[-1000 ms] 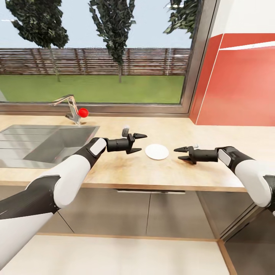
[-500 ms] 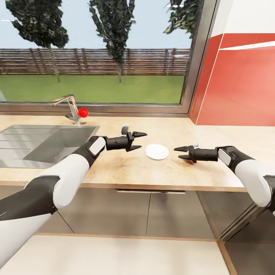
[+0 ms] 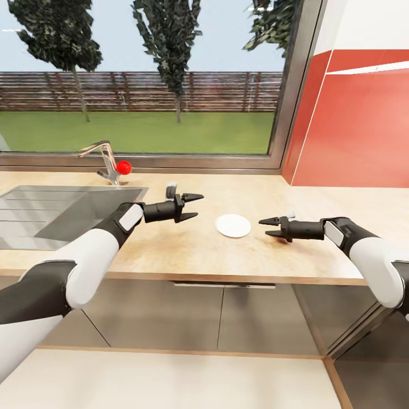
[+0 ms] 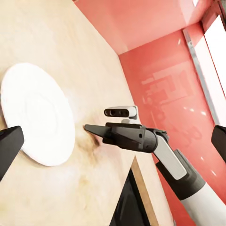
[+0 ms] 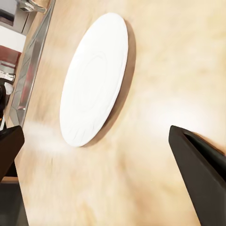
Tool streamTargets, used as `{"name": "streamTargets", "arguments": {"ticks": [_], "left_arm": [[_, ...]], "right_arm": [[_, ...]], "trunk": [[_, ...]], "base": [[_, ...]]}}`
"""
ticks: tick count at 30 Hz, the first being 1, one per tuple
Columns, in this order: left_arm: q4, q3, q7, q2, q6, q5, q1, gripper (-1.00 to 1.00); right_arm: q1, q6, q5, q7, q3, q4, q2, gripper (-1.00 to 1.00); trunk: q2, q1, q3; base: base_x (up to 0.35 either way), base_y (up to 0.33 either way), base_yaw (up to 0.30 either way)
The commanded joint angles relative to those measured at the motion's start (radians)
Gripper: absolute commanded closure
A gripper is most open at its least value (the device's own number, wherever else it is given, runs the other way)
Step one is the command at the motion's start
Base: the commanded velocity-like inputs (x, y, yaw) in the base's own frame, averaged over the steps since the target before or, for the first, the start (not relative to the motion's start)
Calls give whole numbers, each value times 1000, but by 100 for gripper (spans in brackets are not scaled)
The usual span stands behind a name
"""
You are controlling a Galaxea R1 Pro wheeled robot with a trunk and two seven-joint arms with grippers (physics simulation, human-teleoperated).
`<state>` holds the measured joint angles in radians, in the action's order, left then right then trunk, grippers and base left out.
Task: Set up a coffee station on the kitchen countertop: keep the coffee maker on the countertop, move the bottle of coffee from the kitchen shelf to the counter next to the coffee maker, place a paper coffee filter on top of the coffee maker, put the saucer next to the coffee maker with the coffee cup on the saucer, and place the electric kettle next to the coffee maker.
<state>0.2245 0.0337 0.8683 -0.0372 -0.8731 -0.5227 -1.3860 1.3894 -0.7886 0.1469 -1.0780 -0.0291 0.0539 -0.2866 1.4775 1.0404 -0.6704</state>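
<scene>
The white saucer (image 3: 233,225) lies flat on the light wood-grain kitchen countertop (image 3: 170,250), between my two grippers. My left gripper (image 3: 193,206) hovers open a short way to its left, nothing between its fingers. My right gripper (image 3: 267,227) stands open just right of the saucer, also holding nothing. The left wrist view looks over the saucer (image 4: 37,120) toward the right gripper (image 4: 87,128). In the right wrist view the saucer (image 5: 94,77) lies ahead of the dark fingers (image 5: 202,165). The coffee maker, bottle of coffee, kitchen shelf, paper coffee filter, coffee cup and electric kettle are out of view.
An inset steel sink (image 3: 62,213) sits at the left, with a tap (image 3: 102,156) and red knob (image 3: 124,167) behind it. A large window runs along the back. A red wall panel (image 3: 352,125) bounds the counter at the right. Grey cabinet fronts (image 3: 227,318) lie below.
My left gripper has drawn back leftward and slightly farther from the saucer, still open. The right arm and the saucer have not moved.
</scene>
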Motion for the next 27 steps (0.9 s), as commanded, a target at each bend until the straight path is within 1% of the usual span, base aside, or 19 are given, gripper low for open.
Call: {"name": "streamTargets", "arguments": {"ticks": [1, 10, 20, 23, 27], "left_arm": [[0, 3, 4, 3, -4, 3, -1, -100], [-10, 2, 9, 23, -4, 5, -1, -100], [-47, -4, 11, 21, 0, 10, -1, -100], [-61, -4, 11, 20, 32, 10, 0, -100], [-65, -6, 11, 20, 45, 10, 0, -100]], "right_arm": [[0, -6, -1, 1, 8, 0, 0, -100], [0, -6, -1, 1, 7, 0, 0, -100], [0, -6, -1, 0, 7, 0, 0, -100], [0, -6, -1, 0, 6, 0, 0, -100], [0, -6, -1, 0, 7, 0, 0, -100]], "trunk": [[0, 0, -1], [0, 0, -1], [0, 0, -1], [0, 0, -1], [0, 0, -1]], "base": [[0, 0, 0], [0, 0, 0], [0, 0, 0], [0, 0, 0], [0, 0, 0]]}}
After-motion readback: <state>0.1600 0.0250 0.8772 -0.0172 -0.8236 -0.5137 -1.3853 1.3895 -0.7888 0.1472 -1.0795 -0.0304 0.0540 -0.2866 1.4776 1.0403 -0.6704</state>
